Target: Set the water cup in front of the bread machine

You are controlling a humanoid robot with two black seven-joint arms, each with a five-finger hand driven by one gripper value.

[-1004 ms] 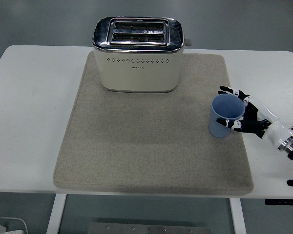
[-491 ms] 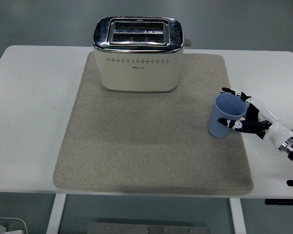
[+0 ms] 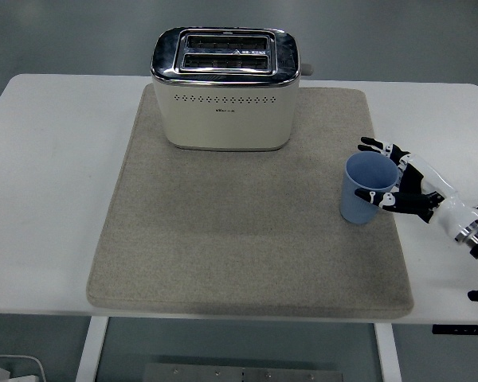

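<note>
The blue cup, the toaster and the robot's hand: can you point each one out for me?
blue cup (image 3: 362, 203), head view, on its outer wall.
toaster (image 3: 227, 119), head view, on its cream front face.
right hand (image 3: 405, 189), head view, on the middle of the hand beside the cup.

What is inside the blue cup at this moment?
The blue cup looks empty: only its blue inner wall shows. Its bottom is hidden by the near wall. The right hand is wrapped around its right side.

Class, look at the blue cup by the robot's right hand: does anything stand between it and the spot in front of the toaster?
Nothing visible does. Only bare grey mat lies between the blue cup, grasped by the right hand, and the toaster.
</note>
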